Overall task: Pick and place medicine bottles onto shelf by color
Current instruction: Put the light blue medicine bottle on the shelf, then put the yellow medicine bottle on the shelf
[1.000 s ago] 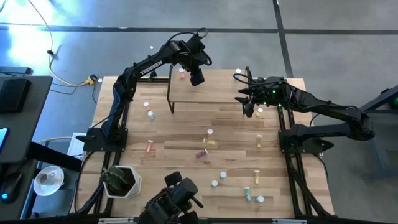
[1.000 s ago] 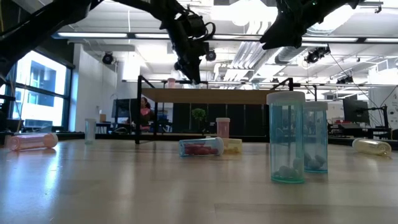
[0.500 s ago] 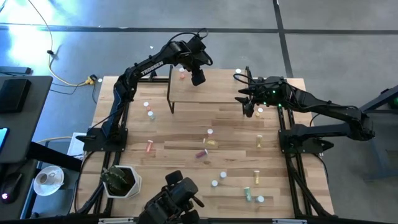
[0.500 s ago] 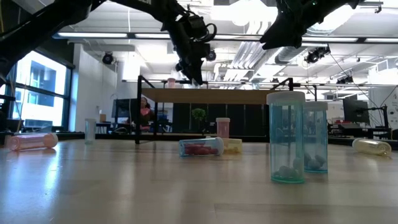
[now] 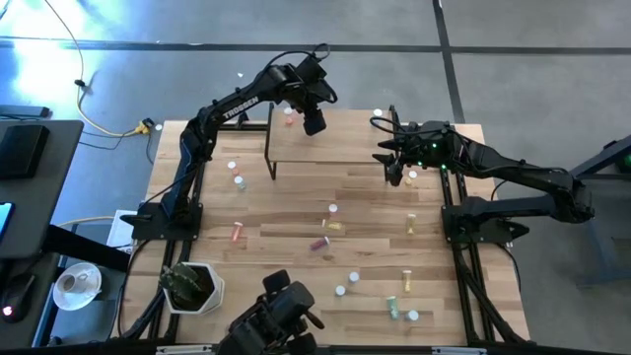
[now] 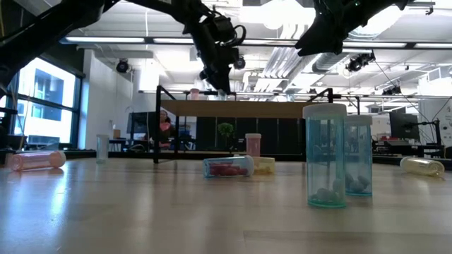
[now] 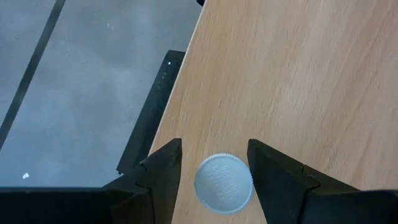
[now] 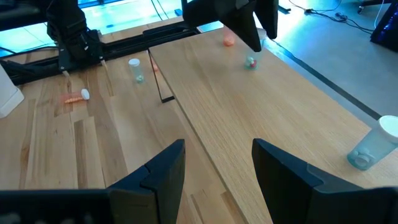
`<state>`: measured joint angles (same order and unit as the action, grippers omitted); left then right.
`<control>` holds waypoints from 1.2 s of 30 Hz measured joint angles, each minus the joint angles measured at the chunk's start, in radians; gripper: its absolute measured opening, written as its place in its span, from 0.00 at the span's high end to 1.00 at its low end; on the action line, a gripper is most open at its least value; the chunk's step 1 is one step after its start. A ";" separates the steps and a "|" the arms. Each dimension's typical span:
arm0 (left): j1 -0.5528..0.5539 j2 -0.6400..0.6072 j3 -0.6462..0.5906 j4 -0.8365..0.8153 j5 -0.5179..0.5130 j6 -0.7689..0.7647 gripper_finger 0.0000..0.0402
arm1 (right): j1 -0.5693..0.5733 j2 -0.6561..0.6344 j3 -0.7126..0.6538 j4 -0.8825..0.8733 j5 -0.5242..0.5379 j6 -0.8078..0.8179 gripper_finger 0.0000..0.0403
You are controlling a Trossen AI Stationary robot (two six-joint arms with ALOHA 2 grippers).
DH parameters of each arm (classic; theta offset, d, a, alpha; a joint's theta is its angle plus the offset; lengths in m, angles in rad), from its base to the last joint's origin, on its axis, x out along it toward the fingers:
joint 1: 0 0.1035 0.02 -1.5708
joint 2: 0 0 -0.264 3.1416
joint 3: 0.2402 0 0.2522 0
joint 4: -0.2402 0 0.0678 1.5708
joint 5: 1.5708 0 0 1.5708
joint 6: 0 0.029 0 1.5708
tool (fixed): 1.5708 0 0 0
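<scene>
Step in hand: release of a bottle onto the small raised light-wood shelf on thin black legs [image 5: 330,146], seen upper centre of the high view. The left gripper [image 7: 211,171] hangs directly over a small white-capped medicine bottle [image 7: 223,183]; its fingers [image 7: 163,171] stand apart on either side of the cap with a visible gap on each side, so the bottle is judged freed, not gripped. The bottle stands near the shelf's edge, lower centre of the left wrist view. Its long axis is vertical, cap up towards the camera; body colour cannot be told there.

The right gripper [image 8: 214,171] waits with fingers spread over the shelf's right end, holding nothing. A pale blue-grey bottle [image 8: 373,144] stands upright at the frame's right edge.

Next move, as judged: lift the left gripper straight up clear of the cap without tipping the bottle, then go for another bottle on the plank tabletop [image 5: 296,212].
</scene>
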<state>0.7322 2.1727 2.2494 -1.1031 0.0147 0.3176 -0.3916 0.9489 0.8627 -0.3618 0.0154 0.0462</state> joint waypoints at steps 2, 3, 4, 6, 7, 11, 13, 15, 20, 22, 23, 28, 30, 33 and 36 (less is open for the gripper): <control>0.000 0.000 0.025 0.001 0.000 0.000 0.56 | 0.000 0.000 0.000 0.000 0.000 0.000 0.56; -0.001 -0.001 0.040 0.001 0.000 0.000 0.56 | 0.000 0.000 0.000 0.000 0.000 -0.001 0.56; -0.002 -0.001 0.054 0.001 0.000 0.000 0.56 | 0.000 0.000 0.000 0.000 0.000 -0.001 0.56; -0.005 -0.001 0.083 0.000 0.000 0.000 0.56 | 0.000 0.000 0.000 0.000 0.000 -0.001 0.56; -0.006 -0.001 0.099 -0.004 0.000 -0.001 0.56 | 0.000 0.000 0.000 0.000 0.000 -0.001 0.56; -0.014 -0.028 0.099 -0.009 0.005 -0.026 0.56 | 0.000 0.000 0.000 0.000 0.000 -0.001 0.56; -0.020 -0.041 0.099 -0.032 0.005 -0.026 0.56 | 0.000 0.000 0.000 0.000 0.000 -0.001 0.56; -0.025 -0.051 0.099 -0.059 0.006 -0.027 0.56 | 0.000 0.000 0.000 0.000 0.000 0.000 0.56; -0.049 -0.066 0.098 -0.117 0.008 -0.028 0.56 | 0.000 0.000 0.000 -0.001 0.000 0.041 0.56; -0.068 -0.067 0.098 -0.124 0.009 -0.045 0.56 | 0.000 0.000 0.000 -0.007 0.000 0.051 0.56; -0.078 -0.067 0.098 -0.127 0.019 -0.051 0.56 | 0.000 0.000 0.000 -0.014 0.000 0.051 0.56; -0.137 -0.069 0.097 -0.121 0.144 -0.047 0.56 | 0.000 0.000 0.000 -0.079 0.000 0.059 0.56; -0.169 -0.069 0.097 -0.114 0.175 -0.054 0.56 | 0.000 0.000 0.000 -0.103 0.000 0.061 0.56; -0.220 -0.069 0.097 -0.103 0.195 -0.081 0.56 | 0.000 -0.001 0.000 -0.107 0.003 0.070 0.56; -0.276 -0.069 0.097 -0.103 0.195 -0.095 0.56 | 0.000 -0.011 0.000 -0.105 0.007 0.068 0.56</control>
<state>0.4567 2.1040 2.3466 -1.2060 0.2096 0.2228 -0.3916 0.9379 0.8623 -0.4672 0.0223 0.1145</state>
